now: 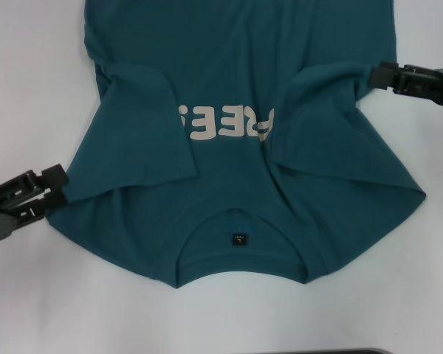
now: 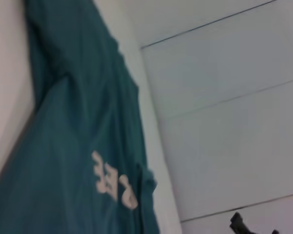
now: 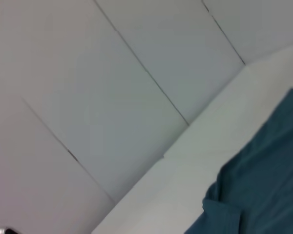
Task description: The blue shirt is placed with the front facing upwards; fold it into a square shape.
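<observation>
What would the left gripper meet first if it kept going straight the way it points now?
Probably the blue shirt: in the head view the left gripper points right and slightly away from the robot, already at the shirt's edge beside the folded-in sleeve. Its height above the cloth is unclear.

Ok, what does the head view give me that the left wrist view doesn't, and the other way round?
Only the head view shows the dark teal-blue cotton T-shirt's collar with its small dark neck label, both sleeves folded inward over the chest, the left hand at the shirt's left edge near the shoulder, and the right hand at its right edge beside the folded sleeve. Of the two, only the left wrist view shows the pale panelled wall beyond the white table. Both show the off-white block letters on the shirt.
</observation>
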Tool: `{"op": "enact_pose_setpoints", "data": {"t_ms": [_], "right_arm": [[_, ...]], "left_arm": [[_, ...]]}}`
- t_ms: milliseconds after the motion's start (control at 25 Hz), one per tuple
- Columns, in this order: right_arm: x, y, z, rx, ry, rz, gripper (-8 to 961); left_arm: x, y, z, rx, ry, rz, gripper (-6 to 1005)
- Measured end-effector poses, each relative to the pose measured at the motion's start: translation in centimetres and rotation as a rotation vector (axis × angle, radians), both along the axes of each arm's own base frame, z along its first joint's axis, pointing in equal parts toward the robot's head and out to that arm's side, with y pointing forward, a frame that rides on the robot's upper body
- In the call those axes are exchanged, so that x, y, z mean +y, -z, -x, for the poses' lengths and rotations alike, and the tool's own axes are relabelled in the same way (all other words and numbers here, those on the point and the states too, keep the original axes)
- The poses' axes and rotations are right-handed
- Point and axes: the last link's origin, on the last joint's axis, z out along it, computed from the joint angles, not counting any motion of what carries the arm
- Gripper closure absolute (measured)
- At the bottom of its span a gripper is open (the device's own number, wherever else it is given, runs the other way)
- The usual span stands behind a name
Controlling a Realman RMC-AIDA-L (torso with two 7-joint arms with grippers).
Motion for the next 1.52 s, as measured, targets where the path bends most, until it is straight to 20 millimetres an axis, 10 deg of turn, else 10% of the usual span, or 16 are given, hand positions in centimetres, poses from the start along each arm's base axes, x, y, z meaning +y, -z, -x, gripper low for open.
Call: {"op": "enact_pose_setpoints", "data": {"t_ms": [440,1520], "right_arm": [[0.8,-0.2,0.0,0.008,0.056,0.010,29],[1.1,-0.6,-0.6,-0.008,0.082,-0.012,30]], "left_arm": [[0.7,-0.6,3.2,0.127,-0.196,0.080,151],[3.4,0.3,3.7,0.193,-0.318,0.139,153]]}}
